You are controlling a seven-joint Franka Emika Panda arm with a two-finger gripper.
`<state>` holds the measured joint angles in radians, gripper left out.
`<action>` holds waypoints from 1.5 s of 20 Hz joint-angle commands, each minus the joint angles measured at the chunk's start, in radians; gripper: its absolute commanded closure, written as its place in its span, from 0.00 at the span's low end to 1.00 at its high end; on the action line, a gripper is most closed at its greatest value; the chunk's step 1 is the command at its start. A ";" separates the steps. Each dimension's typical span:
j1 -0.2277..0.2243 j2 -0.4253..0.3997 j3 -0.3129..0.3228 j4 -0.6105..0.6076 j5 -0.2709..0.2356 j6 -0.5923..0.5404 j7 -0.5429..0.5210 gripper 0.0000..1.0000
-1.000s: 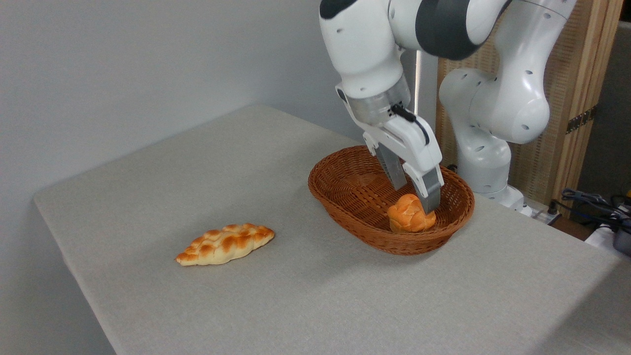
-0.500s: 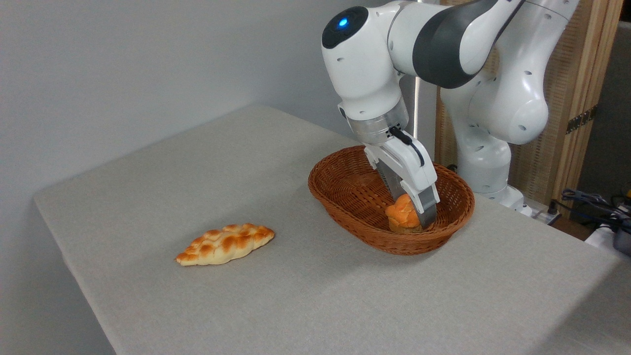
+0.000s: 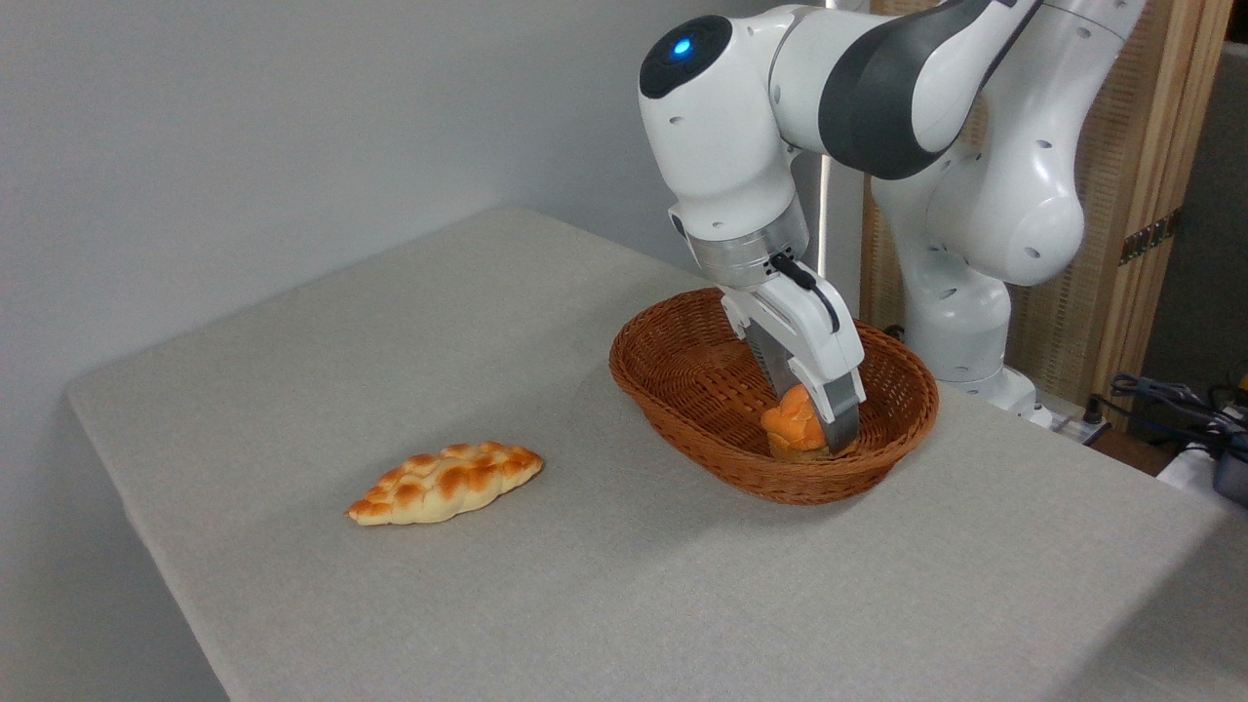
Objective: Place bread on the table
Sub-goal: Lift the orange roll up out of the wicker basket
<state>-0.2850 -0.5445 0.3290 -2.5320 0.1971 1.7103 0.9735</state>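
Bright, even light all round; soft shadows under the basket [image 3: 682,390] and loaf [image 3: 444,483], picture sharp, no glare.

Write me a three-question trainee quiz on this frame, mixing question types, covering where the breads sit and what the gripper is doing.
1. True or false: the small round orange-golden bun lies on the grey-beige cloth-covered table.
2. Multiple choice: where is the long flat braided loaf? A) inside the basket B) on the table, left of the basket C) held in the gripper
3. Fill in: the two-finger gripper reaches down into the brown oval wicker ______, its fingers on either side of the bun.

Key: 1. False, the bun sits inside the basket. 2. B. 3. basket. Whether the fingers already press on the bun cannot be told from this view.
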 commanded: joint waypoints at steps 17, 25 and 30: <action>-0.029 -0.020 0.018 0.001 0.019 -0.058 0.002 0.79; -0.057 -0.017 0.016 0.002 0.060 -0.055 0.001 0.80; -0.069 -0.017 0.012 0.061 0.061 -0.121 0.010 0.88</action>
<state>-0.3348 -0.5494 0.3293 -2.5251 0.2412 1.6650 0.9737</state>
